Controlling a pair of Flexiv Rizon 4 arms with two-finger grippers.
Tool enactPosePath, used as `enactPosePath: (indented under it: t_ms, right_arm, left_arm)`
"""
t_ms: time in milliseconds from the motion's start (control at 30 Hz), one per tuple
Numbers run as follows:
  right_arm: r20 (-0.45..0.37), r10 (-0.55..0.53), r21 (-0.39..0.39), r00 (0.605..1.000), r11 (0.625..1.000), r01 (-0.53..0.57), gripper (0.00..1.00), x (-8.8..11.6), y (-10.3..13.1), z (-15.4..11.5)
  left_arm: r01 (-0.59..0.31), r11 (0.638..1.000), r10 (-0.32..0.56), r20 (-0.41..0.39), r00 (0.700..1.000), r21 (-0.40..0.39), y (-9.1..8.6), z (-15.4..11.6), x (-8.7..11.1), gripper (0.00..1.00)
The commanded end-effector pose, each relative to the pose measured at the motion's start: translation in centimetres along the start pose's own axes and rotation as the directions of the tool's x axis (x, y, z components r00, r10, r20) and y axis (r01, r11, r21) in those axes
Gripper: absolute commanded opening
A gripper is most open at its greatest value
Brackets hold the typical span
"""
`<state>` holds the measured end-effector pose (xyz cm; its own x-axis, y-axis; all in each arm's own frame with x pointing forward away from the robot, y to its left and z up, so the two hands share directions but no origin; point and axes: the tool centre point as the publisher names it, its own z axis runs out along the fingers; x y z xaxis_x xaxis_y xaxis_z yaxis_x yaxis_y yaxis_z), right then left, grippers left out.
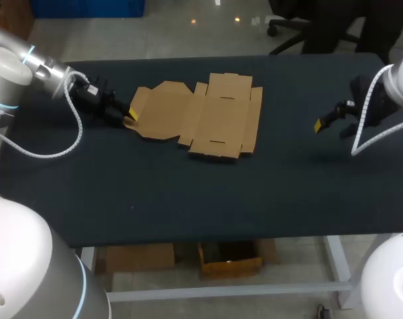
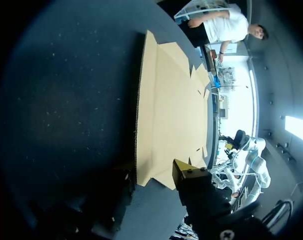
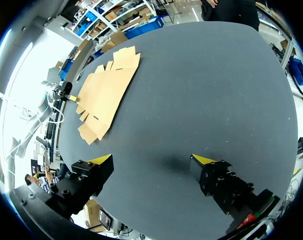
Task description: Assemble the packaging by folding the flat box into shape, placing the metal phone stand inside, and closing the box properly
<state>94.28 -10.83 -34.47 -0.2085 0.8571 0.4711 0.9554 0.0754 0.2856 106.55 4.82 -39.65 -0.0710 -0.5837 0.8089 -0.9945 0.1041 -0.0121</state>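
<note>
Flat cardboard box (image 1: 208, 116) is still totally unfolded, lying on the black table (image 1: 188, 199) a bit toward the far side and left of the middle. Left gripper (image 1: 130, 117) sits low right at the box's left flap, fingers spread apart with the flap's edge between them, not pinching it. Right gripper (image 3: 154, 160) hangs wide open over bare tabletop, well apart from the box.
</note>
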Motion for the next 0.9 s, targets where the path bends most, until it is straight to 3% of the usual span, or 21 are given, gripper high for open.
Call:
enactPosePath:
  t_ms: [33,100,233,633,900]
  right_arm:
    - [-0.004,-0.002,0.003,1.000,1.000,0.002,1.00,0.0,0.1,0.0]
    - [-0.003,-0.003,0.002,1.000,1.000,0.003,1.00,0.0,0.1,-0.1]
    - [-0.001,-0.003,0.001,1.000,1.000,0.003,1.00,0.0,0.1,-0.2]
    - [-0.001,-0.006,0.005,1.000,1.000,0.006,1.00,0.1,0.1,-0.2]
    - [0.001,-0.010,0.010,1.000,1.000,0.010,1.00,0.2,0.1,-0.2]
  left_arm:
    - [-0.002,1.000,0.001,-0.020,1.000,-0.026,-0.8,0.4,-0.6,0.37]
    - [-0.003,1.000,0.002,-0.022,1.000,-0.027,-0.9,0.5,-0.6,0.30]
    - [-0.006,1.000,0.005,-0.021,1.000,-0.024,-1.0,0.5,-0.3,0.00]
    - [-0.026,0.999,0.025,-0.008,1.000,-0.039,-0.8,-0.3,0.3,0.00]
    - [-0.115,0.983,0.114,-0.012,0.993,-0.142,-0.8,-0.6,1.8,0.00]
